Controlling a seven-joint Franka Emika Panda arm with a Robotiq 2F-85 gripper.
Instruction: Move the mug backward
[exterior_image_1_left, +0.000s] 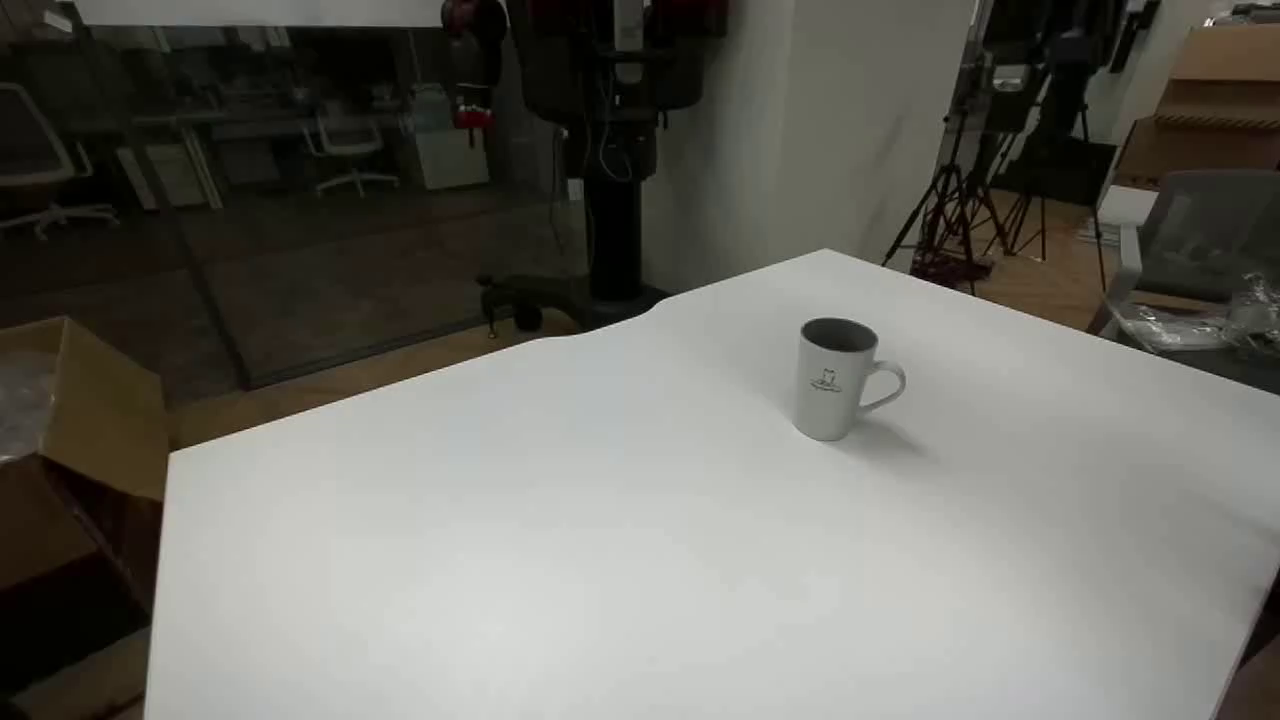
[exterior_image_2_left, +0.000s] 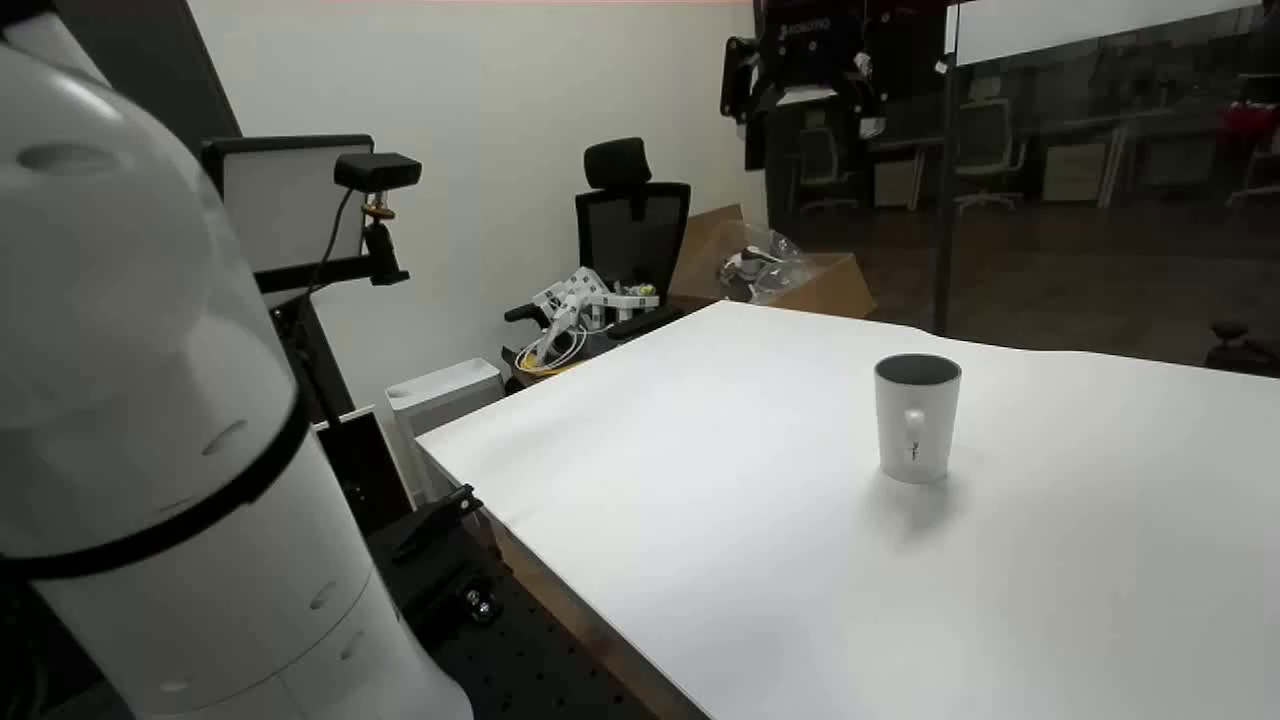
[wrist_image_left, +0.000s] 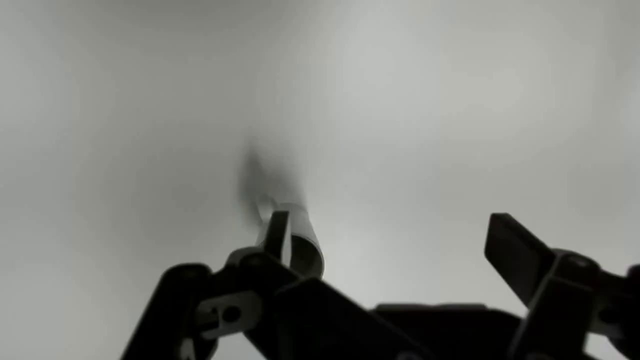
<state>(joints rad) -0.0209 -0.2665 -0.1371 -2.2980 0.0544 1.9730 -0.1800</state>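
Observation:
The white mug (exterior_image_1_left: 826, 395) stands upright on the white table (exterior_image_1_left: 480, 540). It has a dark interior and a small drawing on its side. Its handle points right in that exterior view and faces the camera in an exterior view (exterior_image_2_left: 918, 430). My gripper (wrist_image_left: 390, 214) is open and empty in the wrist view. The mug (wrist_image_left: 301, 222) shows behind and below the left finger, which partly hides it. The gripper also hangs at the top of an exterior view (exterior_image_2_left: 812, 140), well above the table and left of the mug. The mug is not between the fingers.
The white arm (exterior_image_2_left: 150, 350) fills the left of an exterior view. The table's edge (exterior_image_2_left: 570, 590) runs beside the black mounting base. A camera on a stand (exterior_image_2_left: 378, 172), an office chair (exterior_image_2_left: 632, 225) and an open cardboard box (exterior_image_2_left: 835, 285) are beyond the table.

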